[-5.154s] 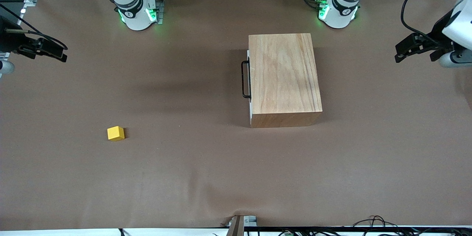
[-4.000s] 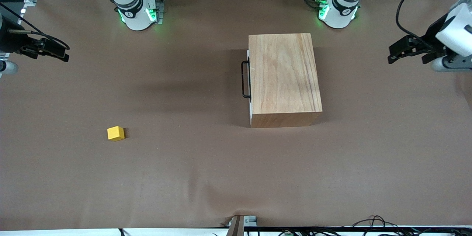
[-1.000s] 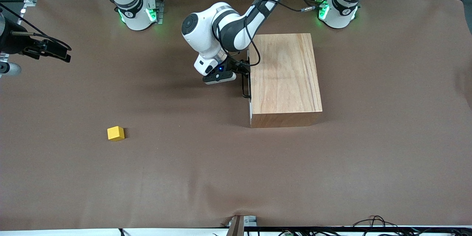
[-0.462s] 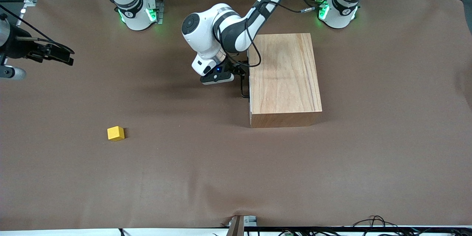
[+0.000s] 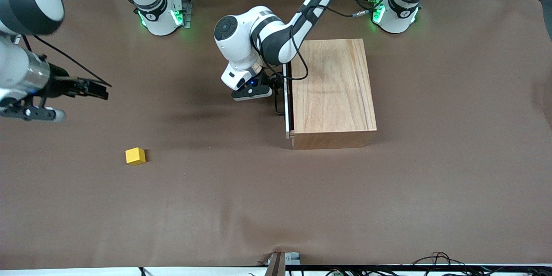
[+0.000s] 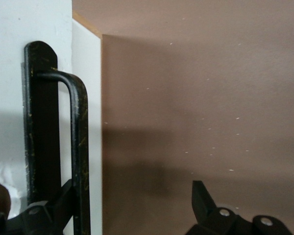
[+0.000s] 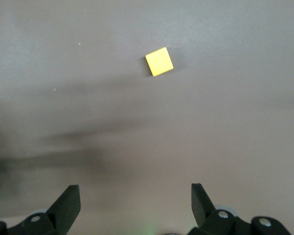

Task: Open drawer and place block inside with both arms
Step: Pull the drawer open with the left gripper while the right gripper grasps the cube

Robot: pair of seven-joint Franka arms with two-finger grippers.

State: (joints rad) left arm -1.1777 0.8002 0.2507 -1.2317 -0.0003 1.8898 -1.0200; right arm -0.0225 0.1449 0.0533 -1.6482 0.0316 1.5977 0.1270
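The left claw [image 5: 276, 88], fingers spread and hooking the handle [image 5: 278, 100], has cracked the drawer [image 5: 287, 112] open, while the open, empty right claw [image 5: 100, 90] nears the block [image 5: 135, 155].

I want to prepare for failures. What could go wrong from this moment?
1. The left gripper is open, with one finger hooked inside the drawer handle rather than clamped on it; the finger may slip off while pulling.
2. The drawer is only slightly out of the wooden box; the block cannot go in yet.
3. The right gripper, open, hangs over bare table, not yet over the block; a descent now would probably miss.
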